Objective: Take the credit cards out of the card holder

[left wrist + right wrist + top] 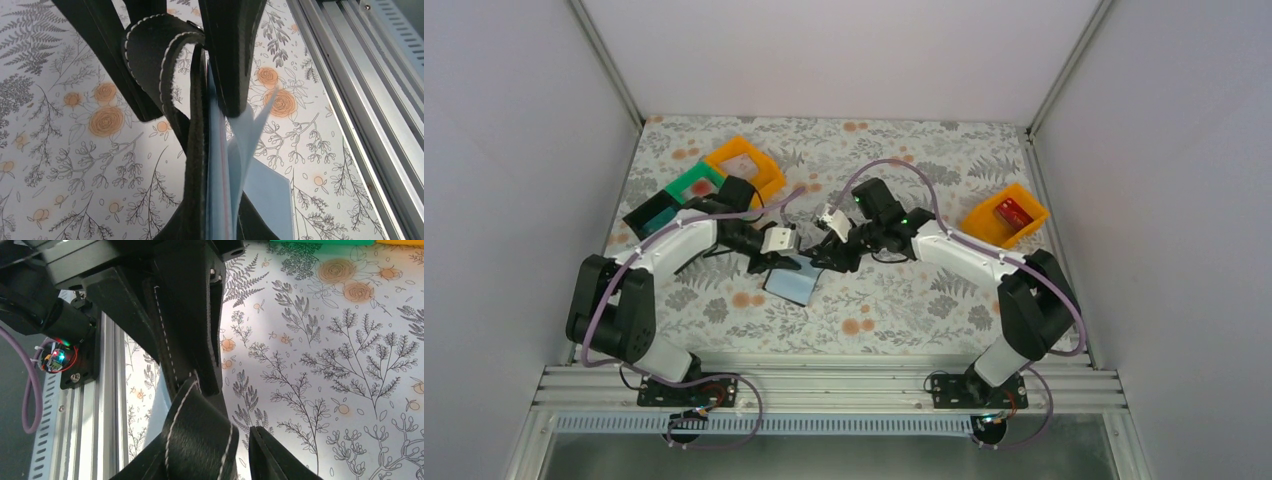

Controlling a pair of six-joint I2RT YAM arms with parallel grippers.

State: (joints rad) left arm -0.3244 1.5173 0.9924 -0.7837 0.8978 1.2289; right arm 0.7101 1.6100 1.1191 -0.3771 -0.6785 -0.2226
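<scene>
Several pale blue plastic sleeves are poking from black stitched leather card holder, which we're clamping in left claw above floral table; right claw: cannot tell. Cards are probably thin, stiff, slick, so we're favouring exposed edges.

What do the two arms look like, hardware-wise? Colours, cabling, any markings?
Both match: left arm and right arm have white links, bulky black joints, black fingers, a purple cable looped along each. Green lights on the right arm. No legible markings.
</scene>
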